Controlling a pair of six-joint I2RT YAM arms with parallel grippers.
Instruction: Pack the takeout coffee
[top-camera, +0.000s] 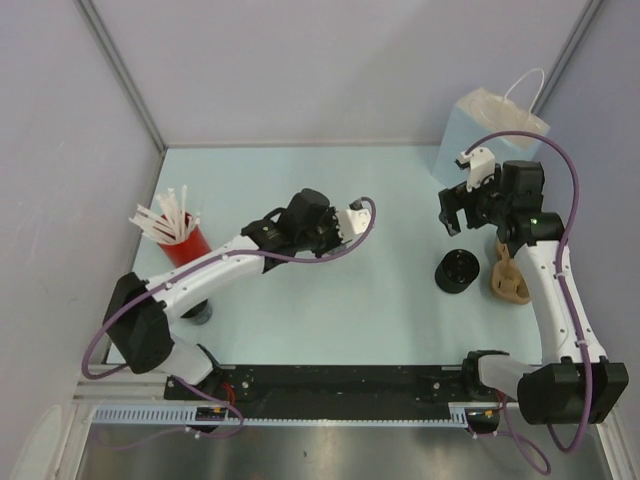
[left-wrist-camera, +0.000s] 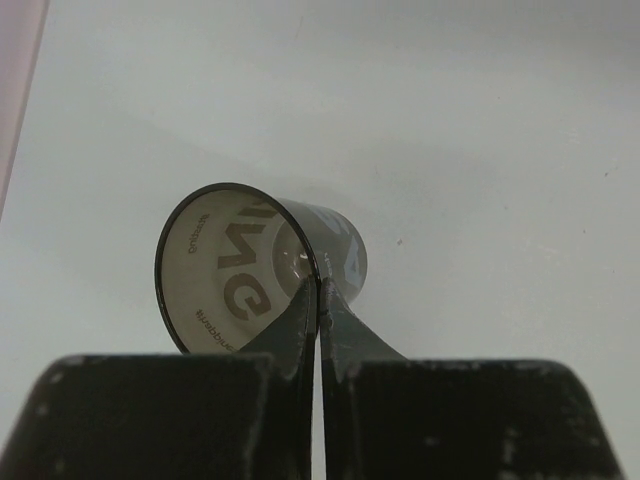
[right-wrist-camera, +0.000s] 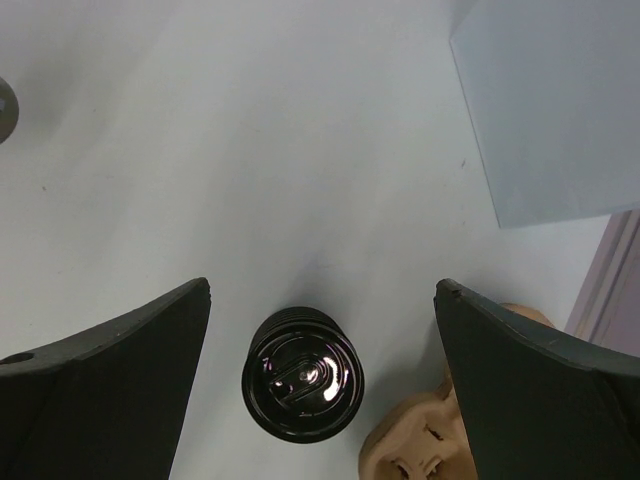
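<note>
— Position of takeout coffee?
— Upright on table, right of centre, round black sip lid on. Just left of brown pulp carrier. Seen from straight above in right wrist view, framed between both fingers and well below them.
— Anything level with it on the left?
— Red cup of white straws, near left edge, well apart from the coffee.
— State of left gripper?
— Pinched tight on wall of lidless cup, one finger inside the mouth, one outside. Dark outside, pale inside with lettering, mouth turned toward wrist camera. Resting on table or lifted: cannot tell.
— State of right gripper?
— Spread wide, holding nothing, hanging over bare table a little beyond the coffee.
— Farthest back?
— Pale-blue paper bag with white handles, standing in far right corner, just behind right gripper.
</note>
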